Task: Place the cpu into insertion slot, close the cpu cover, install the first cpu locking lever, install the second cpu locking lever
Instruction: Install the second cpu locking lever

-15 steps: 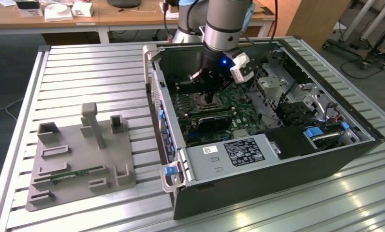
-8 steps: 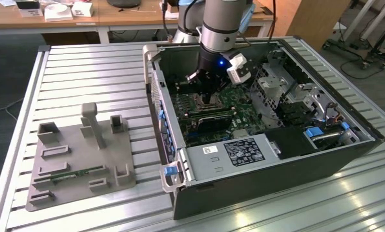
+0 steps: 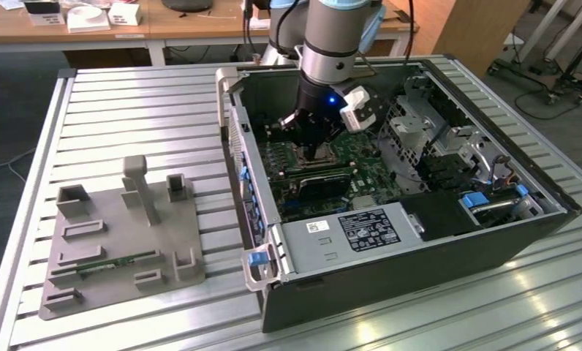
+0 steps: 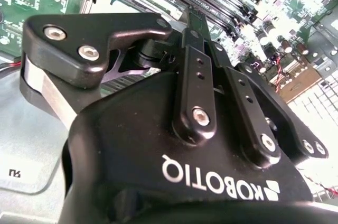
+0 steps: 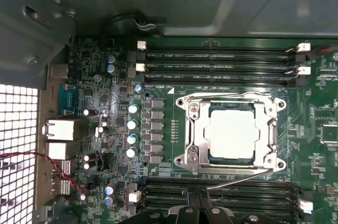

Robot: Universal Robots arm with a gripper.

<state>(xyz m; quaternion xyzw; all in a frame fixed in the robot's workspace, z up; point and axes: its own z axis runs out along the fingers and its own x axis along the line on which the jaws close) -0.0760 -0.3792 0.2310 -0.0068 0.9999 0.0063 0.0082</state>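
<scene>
In the first wrist view the cpu point(image 5: 232, 134), its top pale and silvery, lies flat in the insertion slot point(image 5: 182, 102). The cpu cover point(image 5: 269, 129) lies down around it, and the chip shows through its window. One thin wire lever point(image 5: 232, 95) runs flat along one side of the socket. A second lever point(image 5: 237, 180) slants away from the opposite side, and its free end reaches my gripper point(image 5: 198, 205). The black fingers point(image 4: 193, 15) stand together with nothing between them. In the exterior view my gripper point(image 3: 320, 150) hangs inside the open computer case, right over the socket point(image 3: 301, 157).
Long memory slots point(image 5: 222, 65) flank the socket on both sides. A red wire point(image 5: 53, 166) and port blocks point(image 5: 63, 129) sit by the perforated case wall. A grey fixture block point(image 3: 125, 234) stands on the slatted table at the exterior view's left. The labelled power supply point(image 3: 369, 227) fills the case's near end.
</scene>
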